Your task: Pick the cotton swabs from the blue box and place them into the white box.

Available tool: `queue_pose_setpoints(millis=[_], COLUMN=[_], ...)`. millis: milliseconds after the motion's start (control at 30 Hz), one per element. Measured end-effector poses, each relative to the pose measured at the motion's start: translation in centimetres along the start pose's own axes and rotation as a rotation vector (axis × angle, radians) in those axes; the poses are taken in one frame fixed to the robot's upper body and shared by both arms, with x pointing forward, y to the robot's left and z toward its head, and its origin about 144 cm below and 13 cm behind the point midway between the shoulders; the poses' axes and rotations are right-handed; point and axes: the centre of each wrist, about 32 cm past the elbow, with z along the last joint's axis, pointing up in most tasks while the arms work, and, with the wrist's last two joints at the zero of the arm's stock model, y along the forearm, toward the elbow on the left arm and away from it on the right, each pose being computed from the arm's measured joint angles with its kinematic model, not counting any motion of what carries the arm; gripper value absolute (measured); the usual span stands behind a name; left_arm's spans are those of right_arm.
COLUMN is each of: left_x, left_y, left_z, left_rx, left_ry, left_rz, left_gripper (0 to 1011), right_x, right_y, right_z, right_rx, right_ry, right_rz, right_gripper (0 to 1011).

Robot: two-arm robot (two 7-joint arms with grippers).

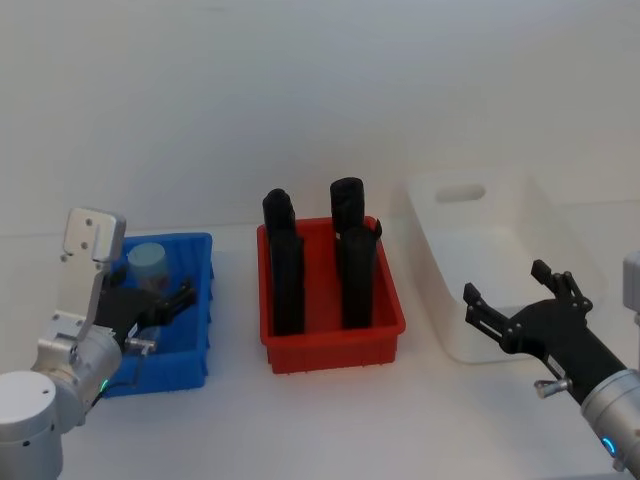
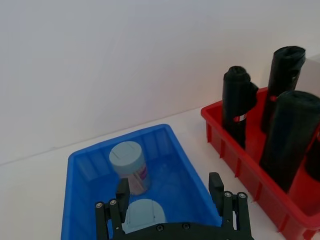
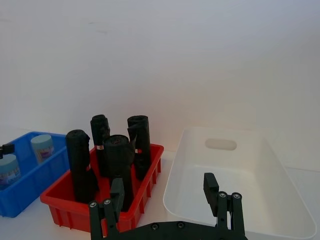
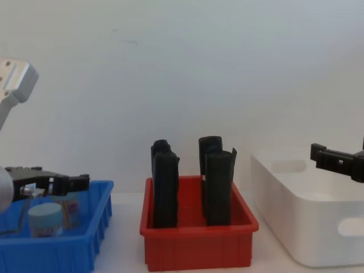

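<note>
- Head view: the left claw (image 1: 165, 303) is held spread over the blue box (image 1: 190, 375), at the left of the white table (image 1: 330, 430). One jar of the cotton swabs (image 1: 148, 262) is seen just beyond it, at the far end of the box. The right claw (image 1: 505, 282) is spread over the near-left corner of the white box (image 1: 560, 240). A plain white wall (image 1: 300, 100) is seen behind.
- Left wrist view: the near jar (image 2: 144, 215) is seen between the spread fingers (image 2: 122, 189), close to one and apart from the other, its body hidden by the claw. The far jar (image 2: 131, 165) is seen beyond the fingertips.
- Right wrist view: the white box is seen beyond the spread right claw. A red bin (image 3: 70, 210) of black rolls (image 3: 80, 160) is placed between the two boxes. One jar is cut off at the edge.
- Chest view: the left claw is held above a jar inside the blue box. The right claw is cut off at the right edge.
</note>
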Motion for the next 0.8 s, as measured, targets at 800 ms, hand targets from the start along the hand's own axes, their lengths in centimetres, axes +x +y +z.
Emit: queue_pose_setpoints(millis=[800], left_x=[2.6], left_y=[-1.3], left_z=[-2.0], left_rx=[0.132], left_ry=[0.010], left_rz=[0.025], left_gripper=[1003], right_x=[0.0], right_y=[0.0], right_z=[0.0], right_rx=[0.000], right_ry=[0.000], right_rz=[0.000], right_gripper=[1002])
